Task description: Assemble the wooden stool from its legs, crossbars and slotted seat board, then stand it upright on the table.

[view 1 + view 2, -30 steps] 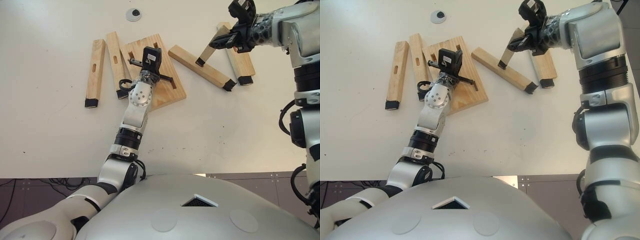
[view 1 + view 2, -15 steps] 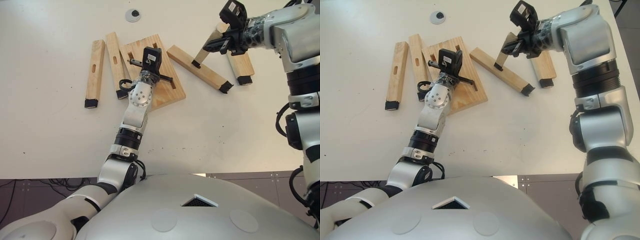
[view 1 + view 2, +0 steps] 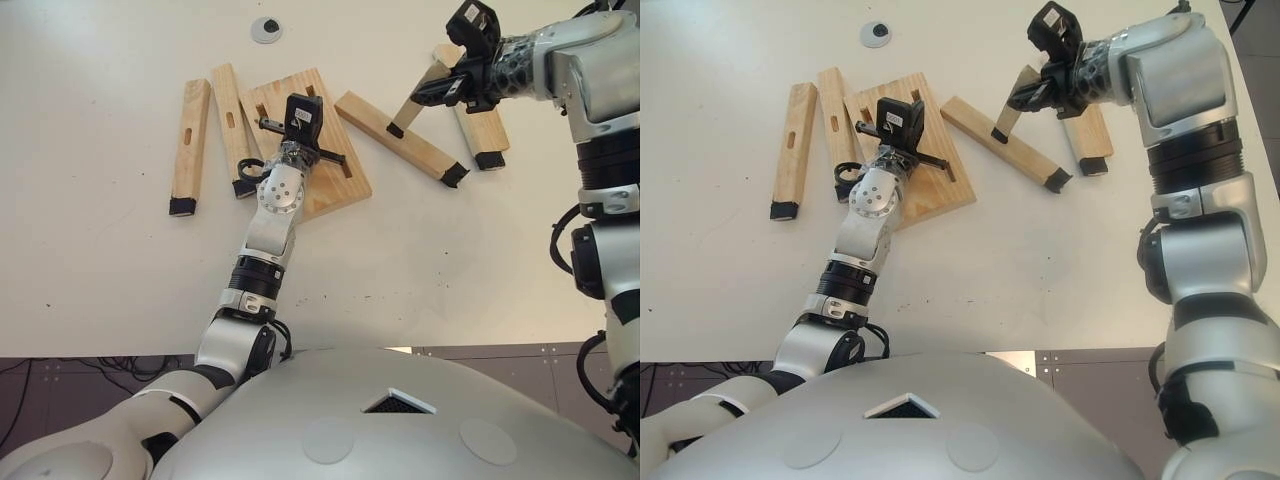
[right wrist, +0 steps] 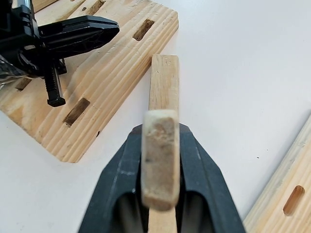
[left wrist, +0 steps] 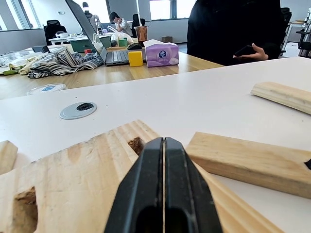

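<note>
At far right, right tool (image 3: pixel 440 89) clamped on tilted crossbar (image 3: pixel 414 100), capped end down on flat leg (image 3: pixel 410 140). Centre: left tool (image 5: pixel 164 160) fully closed, empty, over slotted seat board (image 3: pixel 345 185) on bench (image 3: pixel 450 260); two legs (image 3: pixel 190 140) left.

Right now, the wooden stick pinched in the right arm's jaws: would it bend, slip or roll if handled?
Probably stiff: the crossbar looks straight though held only by its upper end. Likely light, since narrow jaws hold it tilted over the table. Its flat, square-cut faces should stop it rolling, but smooth wood gripped at one end might pivot.
</note>
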`<state>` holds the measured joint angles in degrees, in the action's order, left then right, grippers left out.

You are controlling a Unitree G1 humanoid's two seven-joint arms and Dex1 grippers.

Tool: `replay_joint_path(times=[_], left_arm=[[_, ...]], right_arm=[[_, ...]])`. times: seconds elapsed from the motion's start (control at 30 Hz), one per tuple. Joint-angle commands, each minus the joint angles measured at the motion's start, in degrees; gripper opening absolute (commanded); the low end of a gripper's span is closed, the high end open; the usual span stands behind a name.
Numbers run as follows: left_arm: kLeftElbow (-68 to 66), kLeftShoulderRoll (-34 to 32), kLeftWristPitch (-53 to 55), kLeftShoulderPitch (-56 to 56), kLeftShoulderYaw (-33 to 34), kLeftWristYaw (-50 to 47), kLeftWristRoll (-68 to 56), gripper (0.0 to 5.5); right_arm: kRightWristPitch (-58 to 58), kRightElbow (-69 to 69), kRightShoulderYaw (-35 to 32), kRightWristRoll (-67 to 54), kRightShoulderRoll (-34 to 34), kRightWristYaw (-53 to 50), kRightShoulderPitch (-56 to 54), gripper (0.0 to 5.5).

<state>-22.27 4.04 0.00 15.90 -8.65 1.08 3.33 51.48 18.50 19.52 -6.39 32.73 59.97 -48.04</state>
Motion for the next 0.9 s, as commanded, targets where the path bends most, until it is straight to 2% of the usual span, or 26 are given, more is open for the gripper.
replay_joint_path(times=[0.03,0.63,0.9], left_arm=[[-0.2,1.5,0.1,-0.2,0.1,-0.8,0.0,0.00],[-2.9,3.0,-2.4,-0.1,-0.2,-4.3,-0.2,0.00],[-3.7,3.2,-3.1,0.0,0.5,-6.1,-0.5,0.00]], right_arm=[[-0.4,-0.4,2.6,2.2,2.0,-0.1,2.2,0.41],[-5.8,-2.4,13.0,7.5,6.3,6.7,4.0,0.41],[-12.2,4.2,17.2,11.6,5.9,9.6,1.8,0.41]])
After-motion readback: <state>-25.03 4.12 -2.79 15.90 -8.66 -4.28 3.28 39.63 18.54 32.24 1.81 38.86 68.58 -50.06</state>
